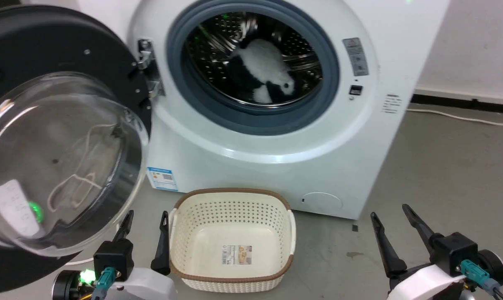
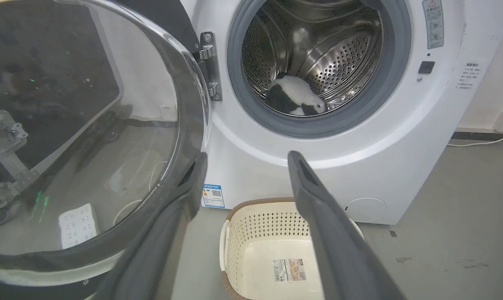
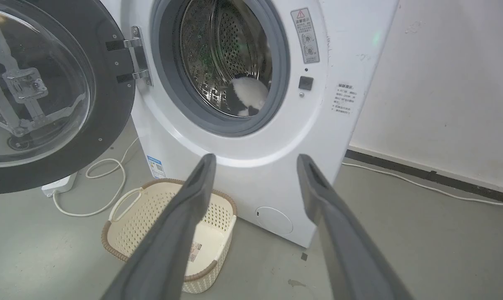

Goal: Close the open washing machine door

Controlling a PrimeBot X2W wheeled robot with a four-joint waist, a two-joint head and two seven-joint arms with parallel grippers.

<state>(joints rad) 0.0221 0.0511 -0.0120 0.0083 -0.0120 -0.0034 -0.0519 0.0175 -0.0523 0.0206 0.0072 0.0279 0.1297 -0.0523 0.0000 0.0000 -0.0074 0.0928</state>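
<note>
Washing machine door [image 1: 64,125] stands wide open; blue sticker [image 1: 163,178] print illegible

The head view looks forward and down over the grey concrete floor [image 1: 443,166]. It faces the white front-loading washing machine [image 1: 276,166] nearly head-on, near enough that the cabinet's top is cut off. The left tool [image 1: 146,214] and right tool [image 1: 389,210] rise from its lower corners.

The left wrist view sits lower and closer, looking along its dark fingers [image 2: 318,208] at the machine's front. The large round black-rimmed door with bulging clear glass [image 2: 80,125] looms very near on its left.

The right wrist view stands farther right and faces the machine at a slant, taking in the white wall [image 3: 443,83].

All three views share the steel drum mouth ringed in grey rubber [image 1: 251,123] and the cream perforated plastic basket with brown rim [image 1: 230,191].
</note>
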